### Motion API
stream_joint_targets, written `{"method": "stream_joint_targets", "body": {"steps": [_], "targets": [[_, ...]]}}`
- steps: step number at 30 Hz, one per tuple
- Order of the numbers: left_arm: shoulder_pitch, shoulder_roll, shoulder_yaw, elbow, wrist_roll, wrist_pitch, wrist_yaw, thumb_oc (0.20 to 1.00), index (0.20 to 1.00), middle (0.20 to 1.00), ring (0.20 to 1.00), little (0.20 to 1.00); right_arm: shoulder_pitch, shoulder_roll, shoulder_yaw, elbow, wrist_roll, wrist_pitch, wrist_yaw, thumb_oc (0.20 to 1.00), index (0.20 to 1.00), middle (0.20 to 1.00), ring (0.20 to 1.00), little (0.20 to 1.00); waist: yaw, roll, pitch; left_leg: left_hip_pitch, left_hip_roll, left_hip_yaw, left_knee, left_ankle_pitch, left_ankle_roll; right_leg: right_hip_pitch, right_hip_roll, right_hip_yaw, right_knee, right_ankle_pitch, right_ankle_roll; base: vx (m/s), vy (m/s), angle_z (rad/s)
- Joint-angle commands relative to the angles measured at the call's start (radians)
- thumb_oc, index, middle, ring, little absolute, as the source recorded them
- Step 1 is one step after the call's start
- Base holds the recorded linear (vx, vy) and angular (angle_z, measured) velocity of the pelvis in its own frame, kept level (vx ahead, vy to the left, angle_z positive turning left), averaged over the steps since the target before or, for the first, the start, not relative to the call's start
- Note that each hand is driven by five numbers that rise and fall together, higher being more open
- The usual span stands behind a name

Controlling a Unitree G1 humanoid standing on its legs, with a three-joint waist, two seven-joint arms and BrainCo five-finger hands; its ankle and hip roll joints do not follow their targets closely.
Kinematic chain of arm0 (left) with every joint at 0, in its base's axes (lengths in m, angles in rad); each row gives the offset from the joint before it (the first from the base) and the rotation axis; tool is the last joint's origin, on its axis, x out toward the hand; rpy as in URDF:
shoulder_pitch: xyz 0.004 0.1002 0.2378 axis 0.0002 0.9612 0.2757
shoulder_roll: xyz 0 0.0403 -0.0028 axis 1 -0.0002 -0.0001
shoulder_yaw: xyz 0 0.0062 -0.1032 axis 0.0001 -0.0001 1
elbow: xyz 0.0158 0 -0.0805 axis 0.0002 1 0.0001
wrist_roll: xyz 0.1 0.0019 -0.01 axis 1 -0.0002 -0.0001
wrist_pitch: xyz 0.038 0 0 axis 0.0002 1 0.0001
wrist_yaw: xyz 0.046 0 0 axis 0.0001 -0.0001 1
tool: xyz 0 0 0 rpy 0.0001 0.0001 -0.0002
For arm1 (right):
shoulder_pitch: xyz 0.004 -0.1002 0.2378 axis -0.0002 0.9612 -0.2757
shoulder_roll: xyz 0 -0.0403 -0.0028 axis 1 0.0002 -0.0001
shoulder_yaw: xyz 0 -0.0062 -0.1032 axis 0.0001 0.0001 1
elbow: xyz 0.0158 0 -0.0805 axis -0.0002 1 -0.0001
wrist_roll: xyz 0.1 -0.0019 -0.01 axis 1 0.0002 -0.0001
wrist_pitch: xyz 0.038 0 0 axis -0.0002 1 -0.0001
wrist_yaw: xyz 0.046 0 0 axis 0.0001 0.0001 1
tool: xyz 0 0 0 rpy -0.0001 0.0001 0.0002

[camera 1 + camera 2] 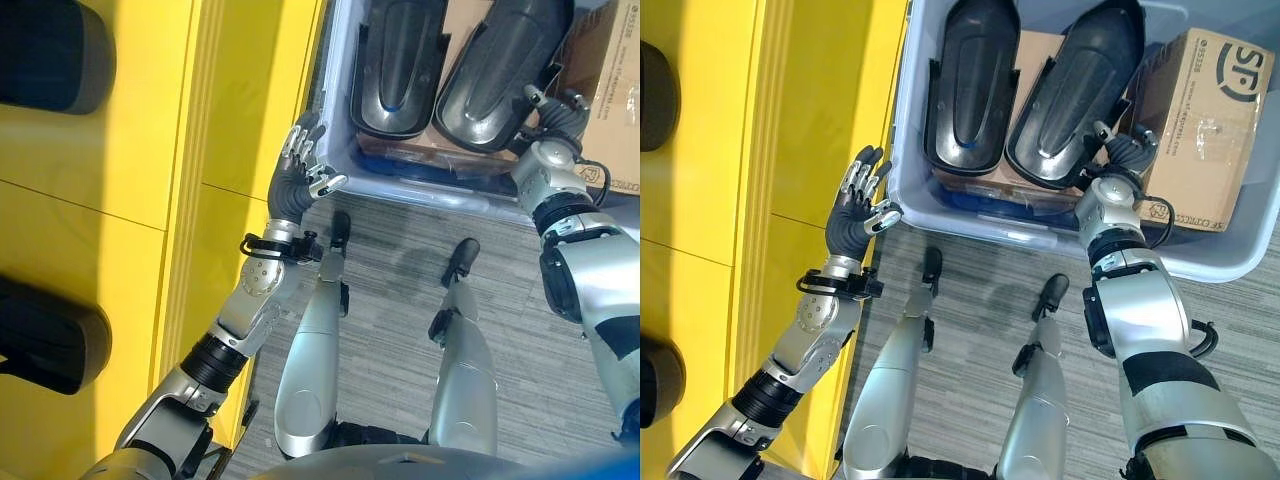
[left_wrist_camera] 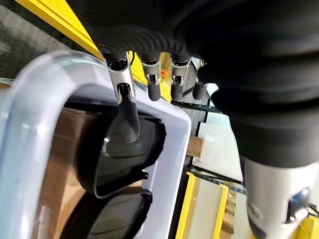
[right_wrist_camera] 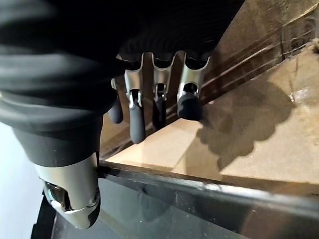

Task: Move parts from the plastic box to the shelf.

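Note:
Two long black moulded parts (image 1: pixel 975 80) (image 1: pixel 1080 90) lie side by side in a pale translucent plastic box (image 1: pixel 980 225). My left hand (image 1: pixel 300 165) is raised just outside the box's left wall, beside the yellow shelf (image 1: pixel 120 150). It is open and holds nothing; its fingers (image 2: pixel 127 114) point toward the parts (image 2: pixel 124 159) past the rim (image 2: pixel 30 99). My right hand (image 1: pixel 1120 150) hangs inside the box by the right part's near end. Its relaxed fingers (image 3: pixel 137 119) hover open over brown cardboard (image 3: pixel 239 144), touching nothing.
A cardboard carton (image 1: pixel 1195 120) fills the box's right side, close to my right hand. Dark rounded shapes (image 1: pixel 50 50) (image 1: pixel 45 340) rest on the yellow shelf at the left. Grey carpet (image 1: pixel 400 280) lies in front of the box.

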Motion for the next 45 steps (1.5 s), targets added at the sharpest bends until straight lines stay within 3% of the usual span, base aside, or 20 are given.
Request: {"method": "stream_joint_targets", "body": {"steps": [1, 7, 8, 9, 10, 20, 22, 27, 35, 37, 45], "targets": [[-0.005, 0.021, 0.003, -0.145, 0.018, -0.058, 0.017, 1.0, 1.0, 1.0, 1.0, 1.0, 0.005, 0.002, 0.073, -0.046, -0.051, 0.04, 0.049, 1.0, 1.0, 1.0, 1.0, 1.0, 0.049, 0.019, -0.005, -0.05, 0.008, -0.001, 0.07, -0.073, 0.004, 0.061, -0.075, -0.002, 0.118, -0.129, 0.07, 0.03, -0.007, 0.18], [-0.016, 0.014, -0.001, -0.151, 0.019, -0.06, 0.025, 1.0, 1.0, 1.0, 1.0, 1.0, -0.002, -0.015, 0.077, -0.034, -0.053, 0.047, 0.051, 1.0, 1.0, 1.0, 1.0, 1.0, 0.063, 0.022, -0.005, -0.089, -0.007, -0.019, 0.081, -0.075, 0.006, 0.044, -0.076, -0.017, 0.123, -0.133, 0.07, 0.02, 0.007, 0.09], [-0.017, 0.013, 0.0, -0.15, 0.019, -0.059, 0.026, 1.0, 1.0, 1.0, 1.0, 1.0, -0.001, -0.015, 0.078, -0.035, -0.054, 0.049, 0.052, 0.831, 0.831, 0.831, 0.831, 0.831, 0.063, 0.021, -0.005, -0.093, -0.008, -0.021, 0.083, -0.076, 0.006, 0.042, -0.076, -0.019, 0.124, -0.134, 0.07, 0.0, 0.0, 0.0], [-0.019, 0.012, -0.001, -0.15, 0.021, -0.06, 0.027, 1.0, 1.0, 1.0, 1.0, 1.0, 0.001, -0.014, 0.086, -0.036, -0.062, 0.052, 0.059, 0.583, 0.583, 0.583, 0.583, 0.583, 0.065, 0.02, -0.005, -0.098, -0.009, -0.021, 0.085, -0.076, 0.006, 0.04, -0.076, -0.022, 0.124, -0.134, 0.07, 0.0, 0.0, 0.0], [-0.019, 0.012, 0.0, -0.15, 0.021, -0.06, 0.027, 1.0, 1.0, 1.0, 1.0, 1.0, 0.0, -0.015, 0.086, -0.036, -0.063, 0.053, 0.059, 0.2, 0.2, 0.2, 0.2, 0.2, 0.065, 0.021, -0.005, -0.099, -0.009, -0.021, 0.086, -0.076, 0.006, 0.04, -0.076, -0.022, 0.124, -0.134, 0.07, 0.01, 0.012, 0.04], [-0.031, 0.006, 0.006, -0.154, 0.017, -0.064, 0.024, 1.0, 1.0, 1.0, 1.0, 1.0, 0.044, 0.0, 0.147, -0.035, -0.187, 0.089, 0.086, 0.2, 0.2, 0.2, 0.2, 0.2, 0.063, 0.015, -0.005, -0.061, -0.014, -0.024, 0.094, -0.081, 0.006, 0.09, -0.078, -0.036, 0.119, -0.139, 0.069, -0.01, 0.018, 0.03], [-0.023, 0.002, 0.001, -0.136, 0.007, -0.057, 0.008, 1.0, 1.0, 1.0, 1.0, 1.0, 0.096, 0.012, 0.116, -0.059, -0.167, 0.079, 0.091, 0.2, 0.2, 0.2, 0.2, 0.2, 0.052, -0.008, -0.005, 0.013, -0.005, -0.015, 0.075, -0.08, 0.002, 0.165, -0.072, -0.052, 0.094, -0.129, 0.074, -0.04, -0.013, -0.01], [-0.025, 0.01, 0.008, -0.117, 0.002, -0.058, -0.009, 1.0, 1.0, 1.0, 1.0, 1.0, 0.159, 0.019, 0.094, -0.132, -0.144, 0.051, 0.094, 0.2, 0.2, 0.2, 0.2, 0.2, 0.039, -0.031, -0.005, 0.114, 0.004, -0.013, 0.043, -0.073, -0.004, 0.265, -0.068, -0.062, 0.067, -0.123, 0.077, -0.01, -0.012, 0.0], [0.057, 0.035, 0.068, -0.078, -0.019, -0.044, -0.051, 1.0, 1.0, 1.0, 1.0, 1.0, 0.347, 0.029, 0.051, -0.47, -0.122, -0.025, 0.102, 0.2, 0.2, 0.2, 0.2, 0.2, 0.001, -0.086, -0.055, 0.273, 0.036, 0.001, -0.007, -0.061, -0.011, 0.387, -0.055, -0.056, 0.036, -0.125, 0.073, 0.01, -0.011, -0.03], [0.115, 0.048, 0.106, -0.071, -0.03, -0.027, -0.083, 1.0, 1.0, 1.0, 1.0, 1.0, 0.523, 0.051, -0.004, -0.716, -0.102, -0.07, 0.127, 0.2, 0.2, 0.2, 0.2, 0.2, -0.027, -0.112, -0.107, 0.343, 0.056, 0.015, -0.033, -0.058, -0.013, 0.436, -0.05, -0.054, 0.021, -0.128, 0.072, 0.08, -0.034, -0.05], [0.227, 0.071, 0.183, -0.071, -0.019, 0.004, -0.149, 1.0, 1.0, 1.0, 1.0, 1.0, 0.881, 0.109, -0.079, -1.026, -0.146, -0.096, 0.218, 0.2, 0.2, 0.2, 0.2, 0.2, -0.078, -0.137, -0.206, 0.451, 0.082, 0.042, -0.085, -0.055, -0.018, 0.508, -0.039, -0.041, -0.001, -0.137, 0.075, 0.04, -0.025, -0.1]]}}
